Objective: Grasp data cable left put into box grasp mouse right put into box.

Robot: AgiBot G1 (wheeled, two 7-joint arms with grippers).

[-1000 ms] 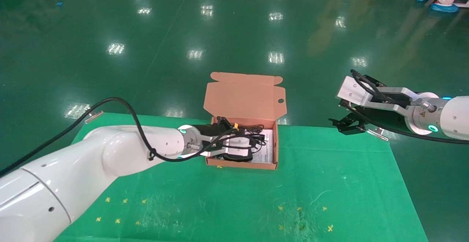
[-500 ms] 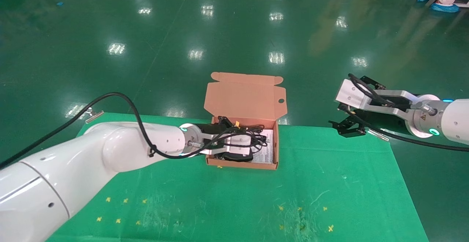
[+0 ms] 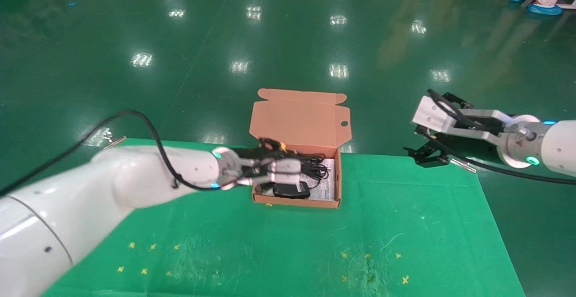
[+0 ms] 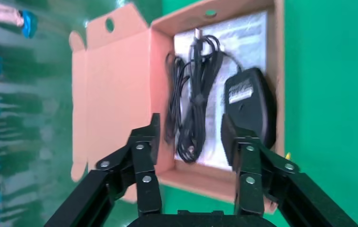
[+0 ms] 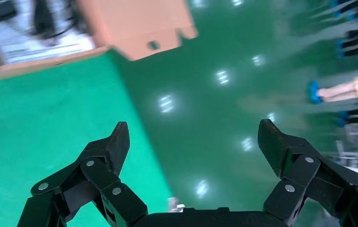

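The orange-brown box [image 3: 338, 184] stands open at the green mat's far edge, lid [image 3: 299, 119] raised behind it. Inside, on a white leaflet [image 4: 243, 42], lie the black data cable [image 4: 193, 99] as a long bundle and the glossy black mouse [image 4: 250, 101] beside it; the mouse [image 3: 291, 190] sits against the front wall. The mouse's thin cord mixes with the bundle. My left gripper [image 4: 191, 137] hangs open and empty over the box's left end [image 3: 281, 177]. My right gripper [image 3: 427, 155] is open and empty, up beyond the mat's far right corner [image 5: 193, 132].
The green mat [image 3: 360, 225] covers the table, with small yellow marks near the front. Beyond its far edge is glossy green floor. Feet in blue shoe covers [image 3: 544, 8] stand far off at the right. The box lid [image 5: 134, 23] shows in the right wrist view.
My left arm has barely moved and is still over the box, gripper open, cable and mouse left inside. The right arm has barely shifted.
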